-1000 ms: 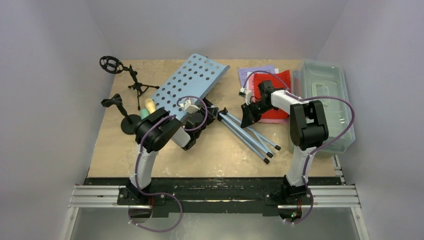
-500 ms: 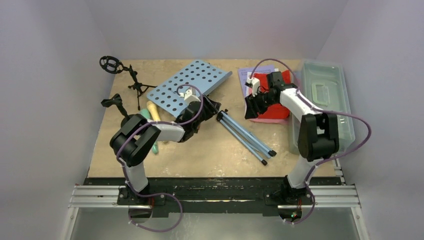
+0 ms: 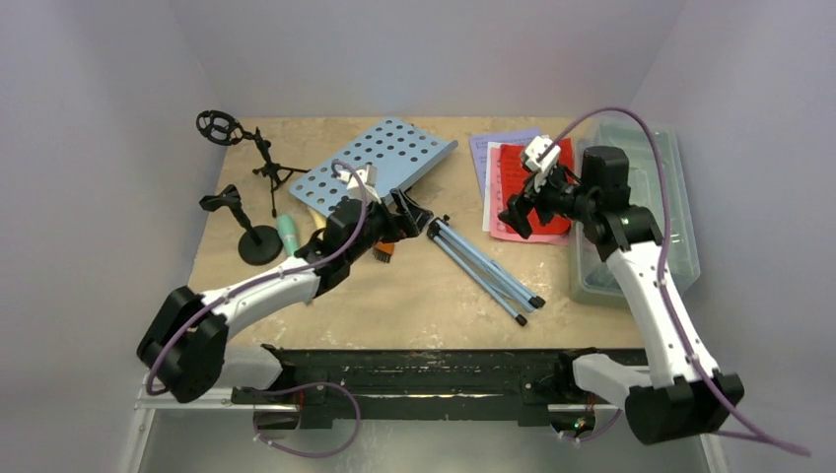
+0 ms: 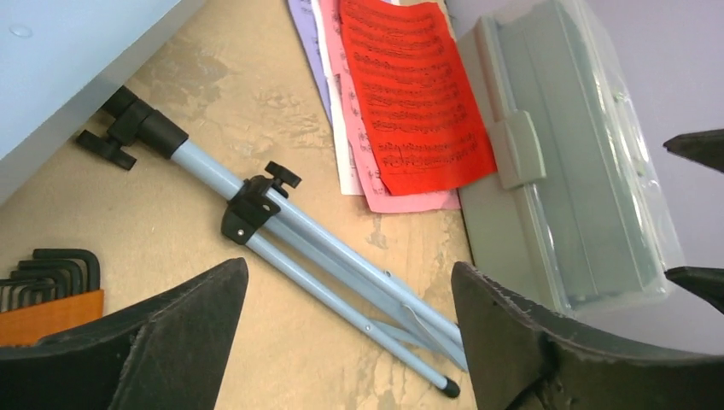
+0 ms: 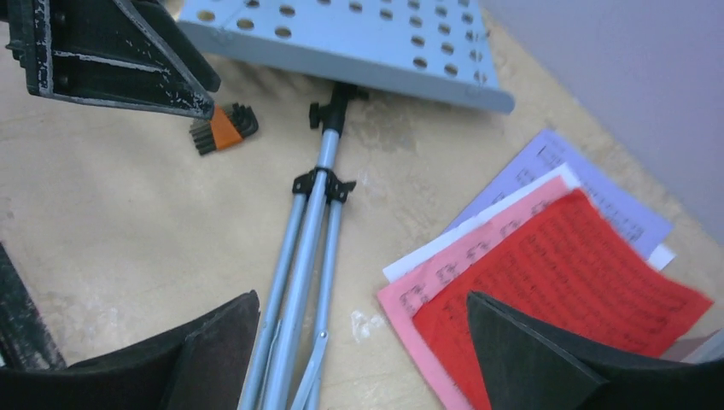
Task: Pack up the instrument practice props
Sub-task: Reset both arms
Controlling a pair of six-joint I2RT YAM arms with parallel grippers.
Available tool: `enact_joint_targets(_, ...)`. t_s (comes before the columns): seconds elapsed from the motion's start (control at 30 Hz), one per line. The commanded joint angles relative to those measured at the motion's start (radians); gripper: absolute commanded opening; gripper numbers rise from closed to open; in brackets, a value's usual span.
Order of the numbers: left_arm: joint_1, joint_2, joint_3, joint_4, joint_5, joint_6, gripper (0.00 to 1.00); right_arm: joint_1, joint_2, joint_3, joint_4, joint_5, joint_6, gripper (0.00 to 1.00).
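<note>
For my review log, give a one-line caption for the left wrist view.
Open left gripper over the folded light-blue tripod, with red sheet music and the grey tub beyond.

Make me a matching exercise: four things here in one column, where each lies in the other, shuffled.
1 red page
2 hex key set
3 grey tub
4 mint-green microphone

A beside the round-base black stand
B on top of the pink page
C at the table right edge
D near the top joint of the light-blue tripod

Pairs: 1-B, 2-D, 3-C, 4-A
</note>
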Motion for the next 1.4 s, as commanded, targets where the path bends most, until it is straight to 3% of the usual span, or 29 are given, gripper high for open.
enact_joint_targets(0.0, 0.019, -0.173, 0.039, -0.203, 0.042, 0.188, 0.98, -0.004, -0.164, -0.049, 0.054, -0.029, 0.024, 0.98)
enact_joint_targets(0.17, 0.084, -0.36, 0.112, -0.354, 0.14, 0.351, 1.0, -0.053, -0.265, -0.005, 0.027, -0.101, 0.136, 0.99)
enact_joint_targets(0.27, 0.089, -0.439, 0.218, -0.537, 0.092, 0.45, 1.0, -0.071, -0.291, 0.07, -0.026, -0.138, 0.2, 0.99)
enact_joint_targets(0.5, 0.089, -0.55, 0.421, -0.822, -0.082, 0.566, 1.0, -0.095, -0.367, 0.17, 0.007, 0.153, 0.365, 0.99)
enact_joint_targets(0.6, 0.089, -0.583, 0.482, -0.893, -0.121, 0.584, 1.0, -0.118, -0.4, 0.195, -0.026, 0.085, 0.305, 0.99)
enact_joint_targets(0.73, 0.089, -0.63, 0.49, -0.917, -0.132, 0.564, 1.0, -0.153, -0.421, 0.213, -0.046, 0.021, 0.287, 0.99)
enact_joint_targets(1.07, 0.088, -0.72, 0.433, -0.924, -0.117, 0.523, 1.0, -0.204, -0.467, 0.18, 0.036, 0.163, 0.514, 0.99)
enact_joint_targets(1.37, 0.089, -0.76, 0.412, -0.915, -0.124, 0.51, 1.0, -0.23, -0.46, 0.191, 0.029, 0.119, 0.542, 0.99)
